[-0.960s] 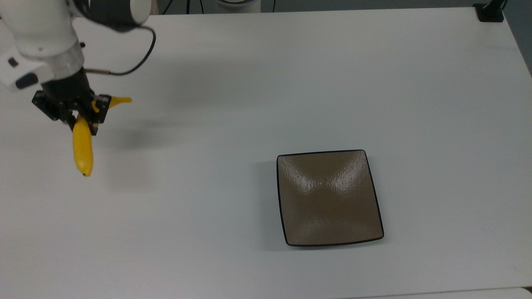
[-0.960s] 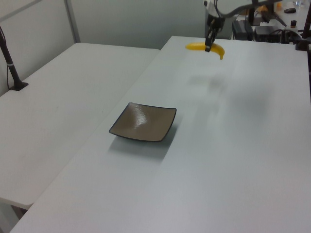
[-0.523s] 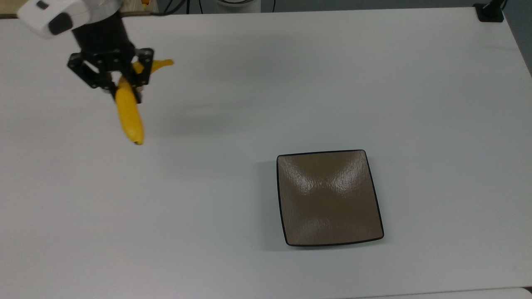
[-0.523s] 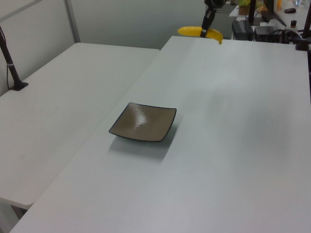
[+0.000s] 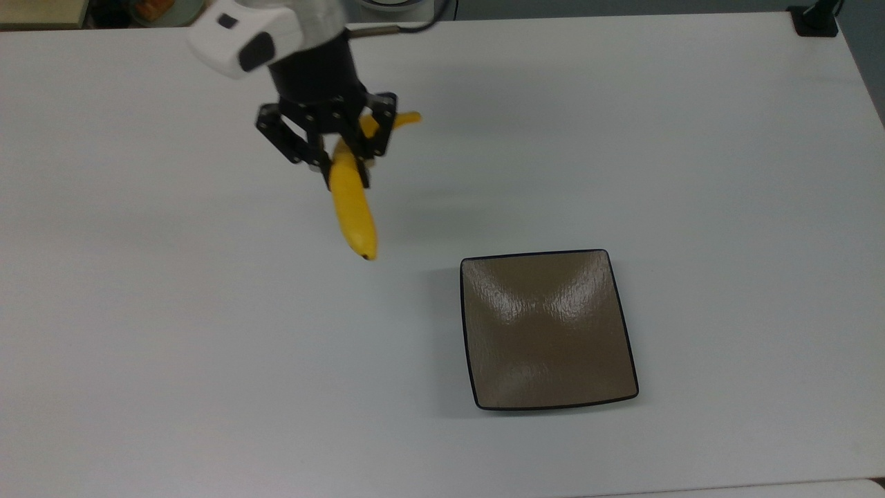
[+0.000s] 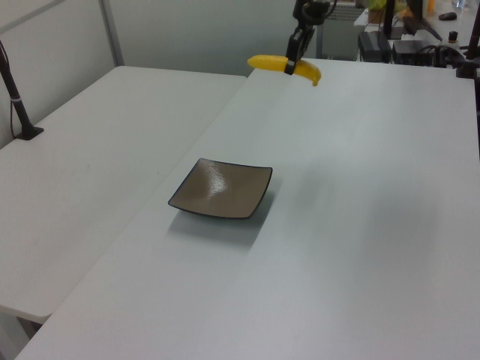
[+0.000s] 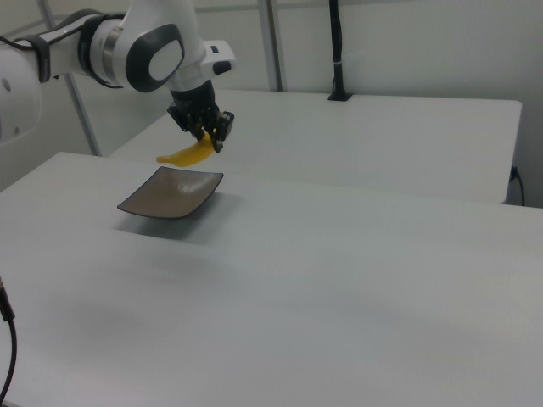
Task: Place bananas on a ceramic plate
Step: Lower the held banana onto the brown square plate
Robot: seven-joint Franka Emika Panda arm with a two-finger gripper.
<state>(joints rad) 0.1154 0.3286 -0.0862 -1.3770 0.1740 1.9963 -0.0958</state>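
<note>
Hanging in the air above the bench (image 5: 138, 332), your banana (image 5: 351, 200) is pinched around its middle by the claw (image 5: 340, 153), whose fingers are closed on it, with both ends sticking out past them. In the top view the fruit's long axis runs mostly up and down the picture, dark tip pointing toward the bottom edge and the stem poking out toward the top view's right.

The plate (image 5: 477, 332) lies flat on the bench, empty, apart from the banana — toward the top view's lower right of the tip. That is the relation your next move turns on: you need to carry the claw in that direction until the banana's middle sits over the plate's centre, then lower. Judging by the mid-body grip, watch the free ends — either may touch down first or overhang a rim.
</note>
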